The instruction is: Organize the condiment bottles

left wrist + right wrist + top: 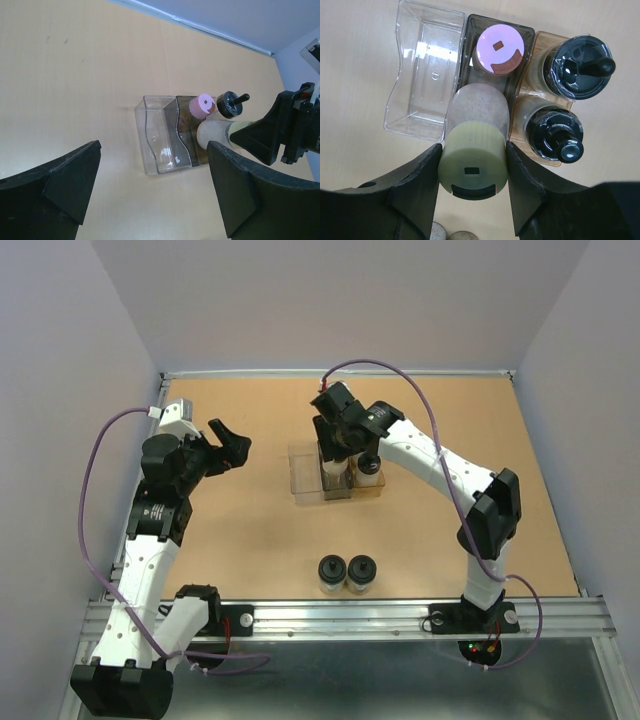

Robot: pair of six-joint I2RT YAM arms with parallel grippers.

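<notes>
My right gripper (472, 165) is shut on the cap of the yellow-green-capped jar (475, 167) and holds it at the near end of the middle compartment of the clear rack (422, 75). I cannot tell whether the jar rests on the rack's floor. The pink-capped jar (499, 48) stands at the far end of that compartment. Two black-capped jars (582, 65) (555, 135) fill the brownish right compartment. Two more black-capped jars (332, 573) (361, 573) stand side by side on the table near the front. My left gripper (228, 445) is open and empty, left of the rack (305, 475).
The rack's left compartment (155, 132) holds nothing. The left wrist view shows the pink cap (202, 106), one black cap (230, 103) and the right gripper's finger (260, 135) on the held jar. A metal rail (340, 615) runs along the table's front edge.
</notes>
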